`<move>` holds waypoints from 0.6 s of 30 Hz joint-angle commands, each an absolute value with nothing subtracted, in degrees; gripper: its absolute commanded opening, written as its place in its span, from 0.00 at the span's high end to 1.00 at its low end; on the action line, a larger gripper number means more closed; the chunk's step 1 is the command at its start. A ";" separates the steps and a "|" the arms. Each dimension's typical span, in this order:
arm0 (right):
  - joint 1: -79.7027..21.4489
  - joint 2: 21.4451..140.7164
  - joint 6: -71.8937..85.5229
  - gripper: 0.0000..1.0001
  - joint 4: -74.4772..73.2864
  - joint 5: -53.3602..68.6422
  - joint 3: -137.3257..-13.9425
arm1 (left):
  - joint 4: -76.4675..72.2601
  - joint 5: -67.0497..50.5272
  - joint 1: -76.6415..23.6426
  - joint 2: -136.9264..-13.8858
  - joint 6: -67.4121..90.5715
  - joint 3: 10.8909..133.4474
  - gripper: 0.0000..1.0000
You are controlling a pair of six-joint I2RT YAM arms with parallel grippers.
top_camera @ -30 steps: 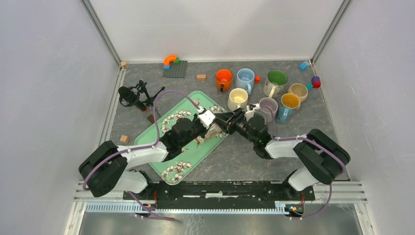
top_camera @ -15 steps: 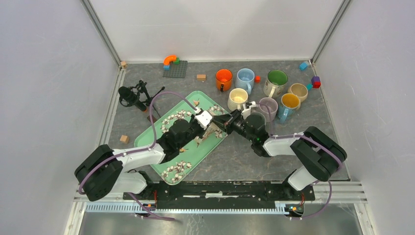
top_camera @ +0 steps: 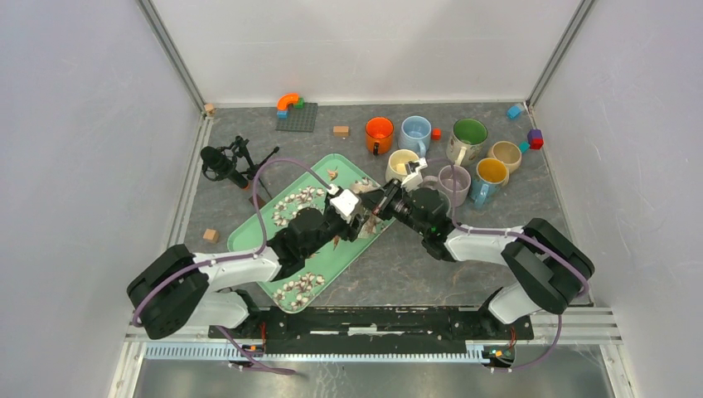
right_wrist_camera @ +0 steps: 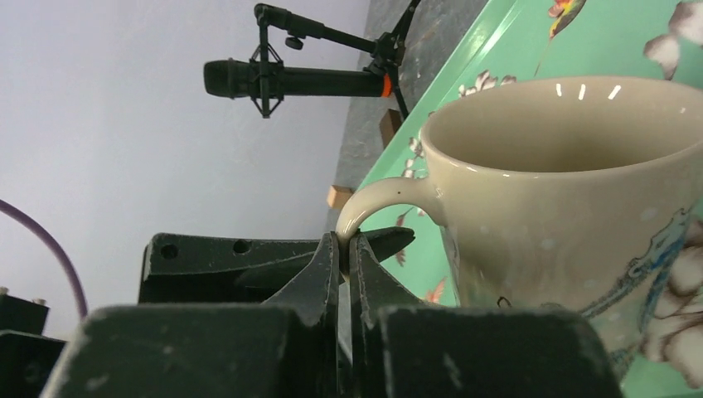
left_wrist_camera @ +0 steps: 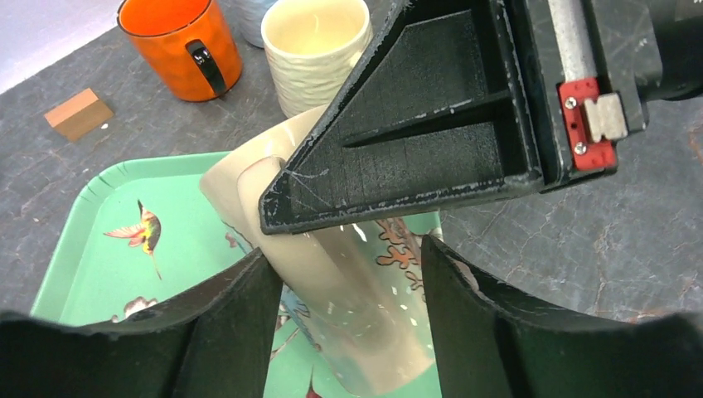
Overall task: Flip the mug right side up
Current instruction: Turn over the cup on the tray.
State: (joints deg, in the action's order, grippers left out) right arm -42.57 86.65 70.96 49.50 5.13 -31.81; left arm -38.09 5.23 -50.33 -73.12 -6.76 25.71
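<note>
Above the right edge of the green tray, right gripper clamped on the thin handle of the mug, left gripper parted astride its body, mug glossy cream with floral print, pale inside, slanting across the tray, orange mug beyond.

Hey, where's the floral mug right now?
The floral mug is mid-table in the top view, over the green tray's right edge, its handle pinched in the right gripper's jaws.

Tray: green, flower-patterned, left of centre.
Microphone: black, beside the tray's far corner.
Orange mug: upright, at the back.
</note>
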 commanded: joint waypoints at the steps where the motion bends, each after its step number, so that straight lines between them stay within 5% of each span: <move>1: -43.87 83.75 60.23 1.00 52.29 1.91 -35.27 | -46.11 4.48 -52.32 -70.05 1.22 25.96 0.30; 10: -44.88 82.64 50.26 1.00 59.22 0.36 -31.34 | -25.18 10.74 -51.86 -57.46 14.99 27.70 0.18; 18: -48.90 81.46 37.39 1.00 64.30 -4.87 -28.47 | 5.89 16.01 -49.38 -52.98 27.15 42.02 0.12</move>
State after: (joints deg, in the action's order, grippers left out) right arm -46.59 84.53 47.75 53.54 -0.84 -29.15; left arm -10.04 12.60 -50.85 -53.34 17.47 33.87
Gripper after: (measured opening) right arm 0.046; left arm 0.876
